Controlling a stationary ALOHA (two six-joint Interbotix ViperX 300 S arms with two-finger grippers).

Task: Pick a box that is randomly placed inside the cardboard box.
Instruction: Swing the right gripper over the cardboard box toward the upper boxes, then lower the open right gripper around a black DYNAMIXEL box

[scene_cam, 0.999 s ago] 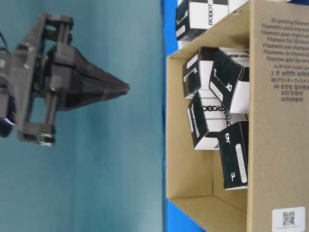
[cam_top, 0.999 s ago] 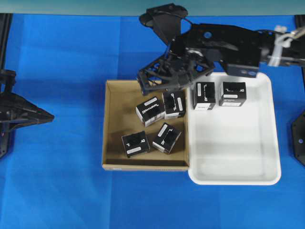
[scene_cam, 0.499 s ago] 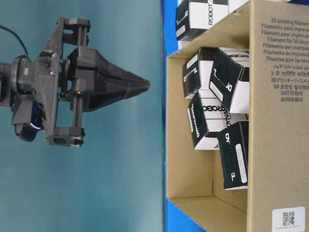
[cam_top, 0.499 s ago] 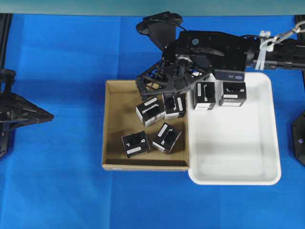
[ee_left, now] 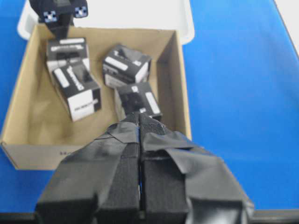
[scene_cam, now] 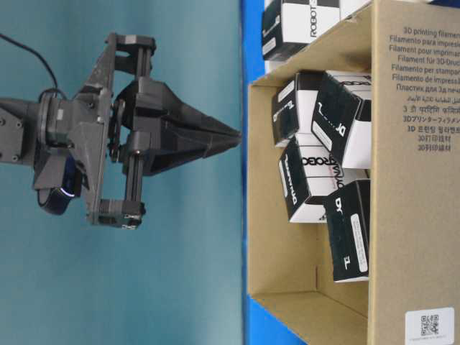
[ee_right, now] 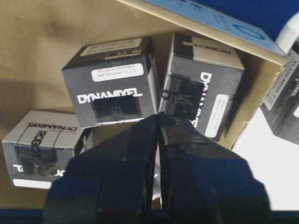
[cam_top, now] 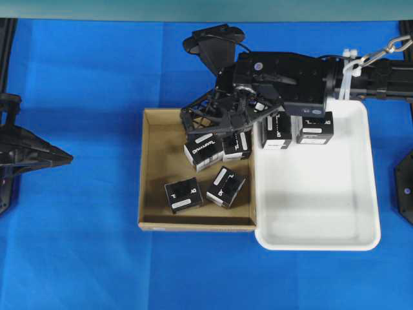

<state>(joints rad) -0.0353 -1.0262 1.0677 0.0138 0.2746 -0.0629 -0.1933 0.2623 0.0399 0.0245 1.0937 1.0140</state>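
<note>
Overhead, the right pincer (cam_top: pixel 213 126) partly hides the two boxes (cam_top: pixel 219 145) at the cardboard box's (cam_top: pixel 155 174) 1 o'clock corner; small label print is illegible.

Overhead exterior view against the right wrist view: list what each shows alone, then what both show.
Overhead only: the whole cardboard box with four black boxes, the full white tray, the blue cloth, and the parked left tool.

Right wrist only: readable DYNAMIXEL lettering and the right tool fingertips nearly together.

Both: the DYNAMIXEL box and its neighbouring box beneath the right tool.
</note>
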